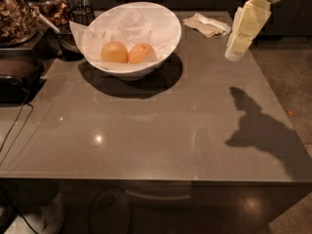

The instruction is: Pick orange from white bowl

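Note:
The white bowl [161, 21] stands at the table's far left, lined with crumpled white paper. Two round fruits lie side by side in it. The right one is the orange [142, 53], with deeper reddish skin. The left one [114, 51] is paler and yellower. My gripper [235, 52] hangs in the air at the far right, pointing down over the table's right side. It is well to the right of the bowl, apart from it, and holds nothing that I can see.
A crumpled napkin with a utensil [207, 24] lies at the far edge between bowl and gripper. Dark containers and a jar [19, 13] crowd the left side, with a black cable [14, 130] hanging down. The gripper's shadow [258, 126] falls on the grey table [161, 135].

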`<act>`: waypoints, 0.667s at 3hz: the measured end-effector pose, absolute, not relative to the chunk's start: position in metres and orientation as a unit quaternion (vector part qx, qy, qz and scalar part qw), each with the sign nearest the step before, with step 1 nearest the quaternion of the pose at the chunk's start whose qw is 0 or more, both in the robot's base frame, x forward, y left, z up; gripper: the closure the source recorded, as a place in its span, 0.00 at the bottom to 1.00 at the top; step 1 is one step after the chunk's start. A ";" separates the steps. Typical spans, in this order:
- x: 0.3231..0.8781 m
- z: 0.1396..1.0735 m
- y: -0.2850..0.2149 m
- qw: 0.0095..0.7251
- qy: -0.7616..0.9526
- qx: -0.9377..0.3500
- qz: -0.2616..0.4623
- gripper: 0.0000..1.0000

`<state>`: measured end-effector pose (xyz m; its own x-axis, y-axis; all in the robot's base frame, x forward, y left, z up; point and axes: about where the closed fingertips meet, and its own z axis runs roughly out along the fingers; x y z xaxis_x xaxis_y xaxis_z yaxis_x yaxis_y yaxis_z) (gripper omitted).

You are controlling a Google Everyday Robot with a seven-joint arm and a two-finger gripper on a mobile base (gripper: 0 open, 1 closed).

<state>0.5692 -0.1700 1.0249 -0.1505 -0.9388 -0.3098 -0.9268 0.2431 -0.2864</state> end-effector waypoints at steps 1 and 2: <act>0.582 1.020 -0.163 0.221 0.752 -0.621 -0.008 0.00; 0.611 1.019 -0.136 0.225 0.736 -0.638 -0.001 0.00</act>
